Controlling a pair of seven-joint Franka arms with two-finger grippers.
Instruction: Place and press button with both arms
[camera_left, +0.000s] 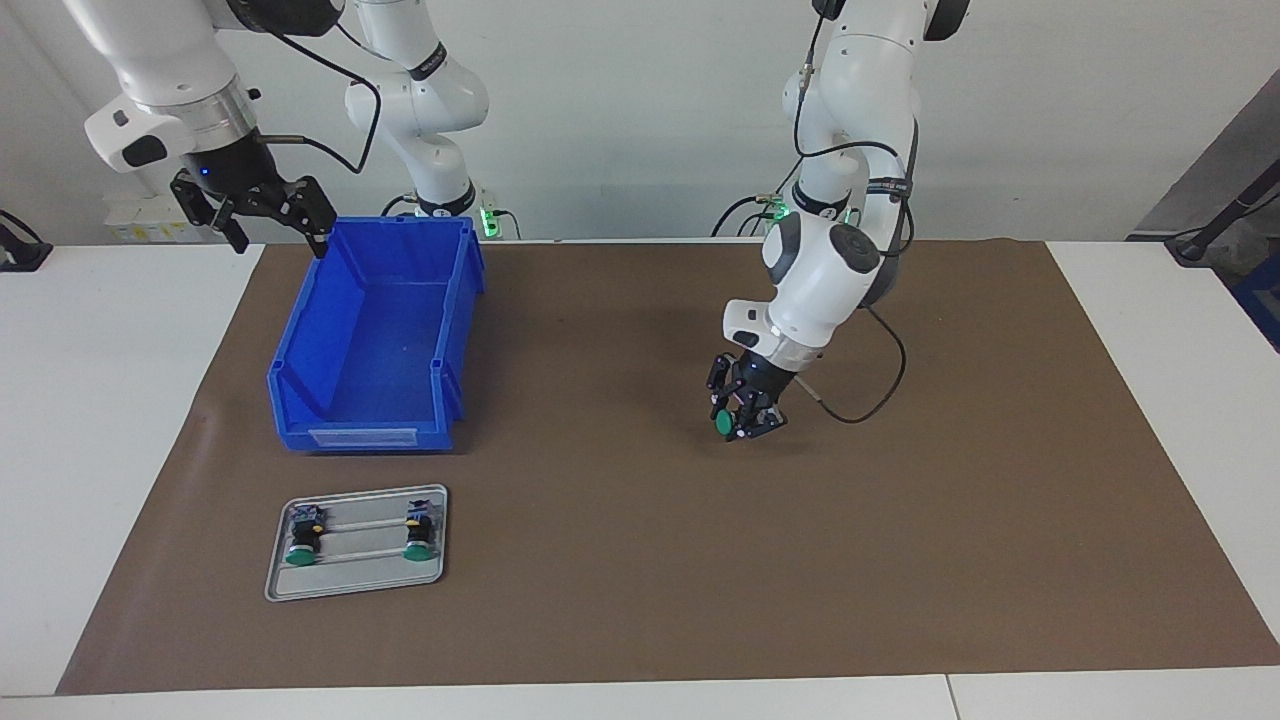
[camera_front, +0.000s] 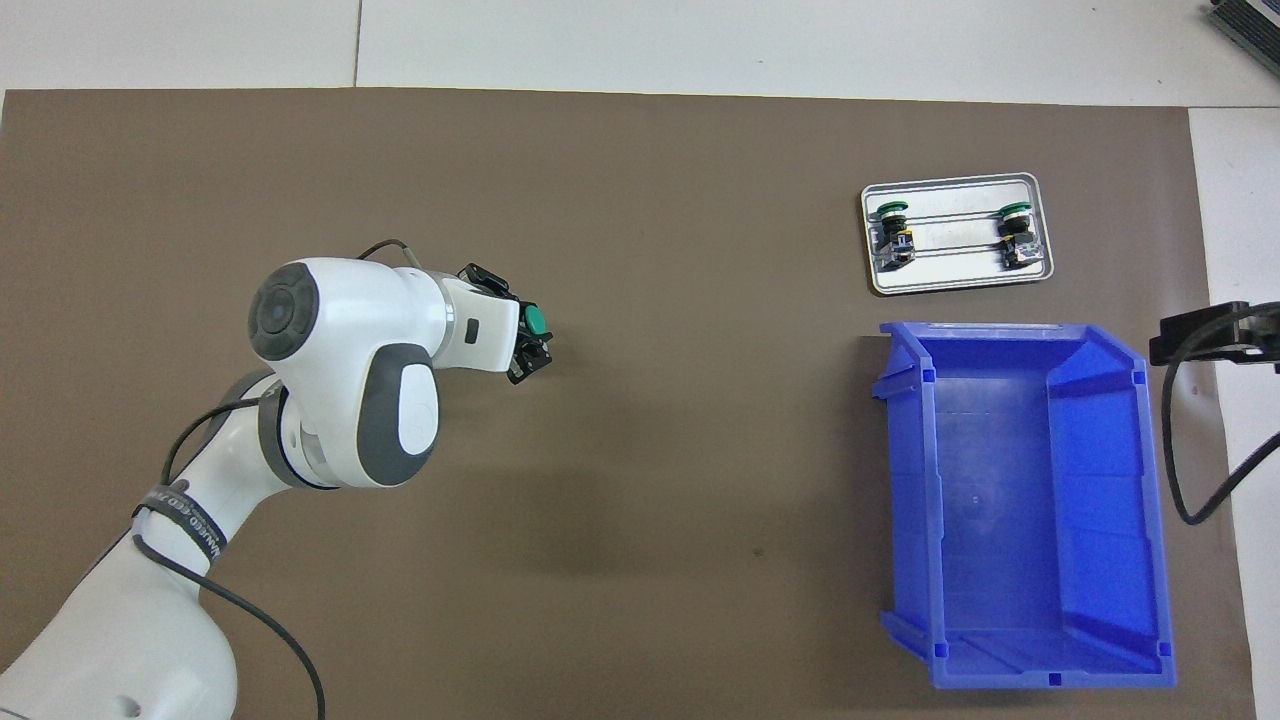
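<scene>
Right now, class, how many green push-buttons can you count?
3. Two lie on the metal tray: one, another. The third is gripped by the left gripper above the brown mat.

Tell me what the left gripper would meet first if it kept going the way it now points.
Probably the bare brown mat. The left gripper, shut on the button, points down and slightly away from the robots; nothing else shows in that line, though its height above the mat is unclear.
</scene>
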